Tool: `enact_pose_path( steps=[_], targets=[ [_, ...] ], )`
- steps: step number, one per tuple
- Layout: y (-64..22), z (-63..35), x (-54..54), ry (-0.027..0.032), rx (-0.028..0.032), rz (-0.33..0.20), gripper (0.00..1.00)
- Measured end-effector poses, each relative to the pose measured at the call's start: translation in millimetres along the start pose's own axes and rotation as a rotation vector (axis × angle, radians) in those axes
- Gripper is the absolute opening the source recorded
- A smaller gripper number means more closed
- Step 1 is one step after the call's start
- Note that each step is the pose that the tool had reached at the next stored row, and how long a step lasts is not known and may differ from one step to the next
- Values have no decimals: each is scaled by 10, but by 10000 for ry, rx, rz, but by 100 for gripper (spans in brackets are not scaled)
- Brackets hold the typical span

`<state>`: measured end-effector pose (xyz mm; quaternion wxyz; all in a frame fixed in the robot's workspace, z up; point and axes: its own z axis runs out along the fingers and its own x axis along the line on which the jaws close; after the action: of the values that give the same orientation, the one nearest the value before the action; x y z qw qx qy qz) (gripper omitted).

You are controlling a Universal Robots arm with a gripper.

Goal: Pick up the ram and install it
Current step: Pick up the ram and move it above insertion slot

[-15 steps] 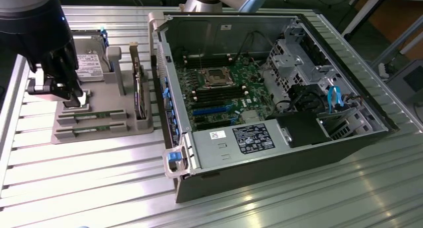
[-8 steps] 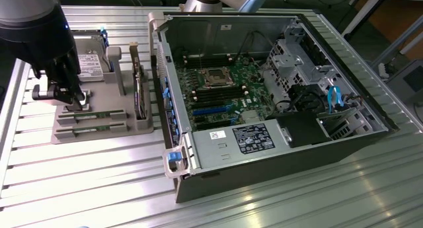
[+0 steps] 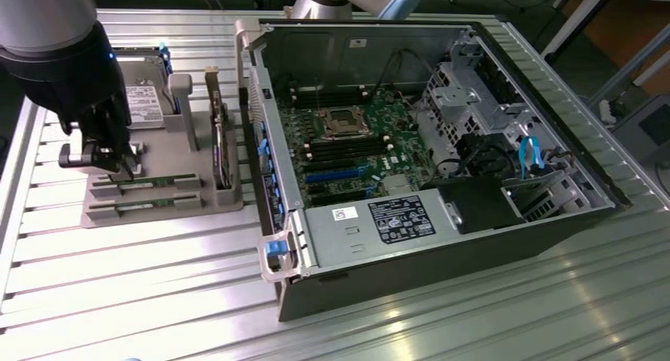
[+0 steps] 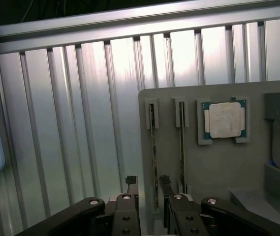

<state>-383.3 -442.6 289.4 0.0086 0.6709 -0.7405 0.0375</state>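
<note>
Released and open only a little way, the jaws of the black gripper (image 4: 148, 184) stand one on each side of the thin green ram stick (image 4: 154, 142). We see nothing grasped. The stick sits on its long edge in a slot of the flat grey plastic holder (image 4: 218, 172). One finger (image 4: 132, 186) is clearly apart from the stick. The other is just beside it, and we cannot tell whether it touches.

A second green memory stick (image 4: 181, 142) stands in the neighbouring slot. It lies between the first stick and a square silver processor chip (image 4: 224, 119) seated in its own recess.

In the exterior view we find the arm over the holder on the exterior view's left. A silver hard drive (image 3: 141, 102) and an upright expansion card (image 3: 220, 141) are held there too. On the exterior view's right, an open black computer case (image 3: 419, 282) lies on its side on the ribbed aluminium table (image 3: 157, 282). Its green motherboard (image 3: 356, 149) is exposed, well apart from the ram stick.
</note>
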Motion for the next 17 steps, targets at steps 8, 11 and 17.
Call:
enact_pose_path(
  steps=[8, 11, 17],
  targets=[
    [6, 147, -10, 0, 1, 1, 29],
    [7, 189, -12, 0, 0, 0, 29],
    [-17, 375, -27, 0, 0, 1, 29]
  ],
)
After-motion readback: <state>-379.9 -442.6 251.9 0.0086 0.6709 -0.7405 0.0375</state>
